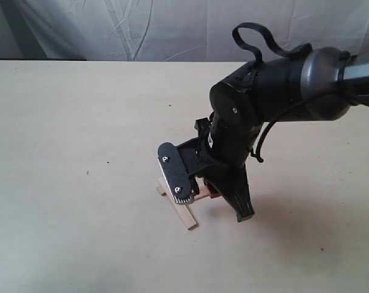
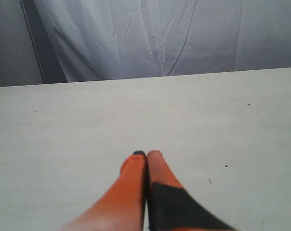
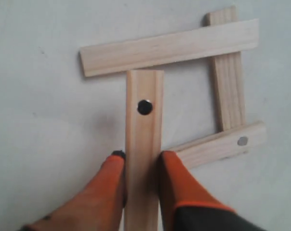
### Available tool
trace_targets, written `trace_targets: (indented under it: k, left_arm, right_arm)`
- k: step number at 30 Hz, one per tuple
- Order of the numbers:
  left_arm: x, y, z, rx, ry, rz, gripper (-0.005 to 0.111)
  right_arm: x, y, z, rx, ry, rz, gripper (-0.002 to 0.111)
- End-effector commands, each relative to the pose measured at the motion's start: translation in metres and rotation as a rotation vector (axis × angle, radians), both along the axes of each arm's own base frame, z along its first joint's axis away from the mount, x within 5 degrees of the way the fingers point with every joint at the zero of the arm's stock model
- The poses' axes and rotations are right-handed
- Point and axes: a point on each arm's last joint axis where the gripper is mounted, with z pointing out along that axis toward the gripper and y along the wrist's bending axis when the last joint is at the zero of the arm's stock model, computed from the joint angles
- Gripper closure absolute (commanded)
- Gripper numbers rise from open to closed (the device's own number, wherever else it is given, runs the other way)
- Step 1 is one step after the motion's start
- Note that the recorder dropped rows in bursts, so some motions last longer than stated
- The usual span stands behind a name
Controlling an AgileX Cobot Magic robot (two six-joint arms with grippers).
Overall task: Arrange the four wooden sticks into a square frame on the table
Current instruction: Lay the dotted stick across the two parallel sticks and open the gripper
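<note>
My right hand [image 3: 143, 156] is narrowed onto the fourth stick [image 3: 144, 110], one orange finger [image 3: 107, 192] on each long edge, so it is holding that strip lengthwise. The stick's far end, the one with the dark dot, sits just at the edge of the far stick [image 3: 169, 47]; I cannot tell whether they touch or whether a sliver of desk shows between them. On its other side the short-looking stick with the grey dot [image 3: 220, 144] runs right up to the held strip's edge. That one meets the side stick [image 3: 230, 91], which in turn goes under the far stick at the corner.

So three sides lie in place on the desk [image 1: 62, 152] and the fourth is lined up to close the square frame [image 3: 226, 36], a little inboard of the far stick's free end. I judge the job nearly finished: what is left is to set this strip flat, let go, and lift away without nudging anything. I cannot tell if the held stick is already resting on the desk.

My left hand [image 2: 146, 156] is closed and empty, over bare desk away from the sticks.
</note>
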Motion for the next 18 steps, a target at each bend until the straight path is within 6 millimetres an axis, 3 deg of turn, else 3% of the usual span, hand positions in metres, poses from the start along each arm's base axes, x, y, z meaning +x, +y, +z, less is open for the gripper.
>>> trace_targets:
  k: [1,5,13,18]
  left_arm:
    - [0.0,0.0,0.0,-0.004,-0.014,0.003,0.107]
    - [0.0,0.0,0.0,-0.004,-0.014,0.003,0.107]
    - [0.0,0.0,0.0,-0.004,-0.014,0.003,0.107]
    - [0.0,0.0,0.0,-0.004,-0.014,0.003,0.107]
  right_arm:
    - [0.004,0.001,-0.015,-0.023,-0.005,0.067,0.108]
    - [0.009,0.006,-0.025,-0.001,-0.035,0.097,0.108]
    - [0.008,0.006,-0.026,-0.004,-0.031,0.117,0.107]
    - [0.007,0.005,-0.026,-0.013,-0.021,0.117,0.078]
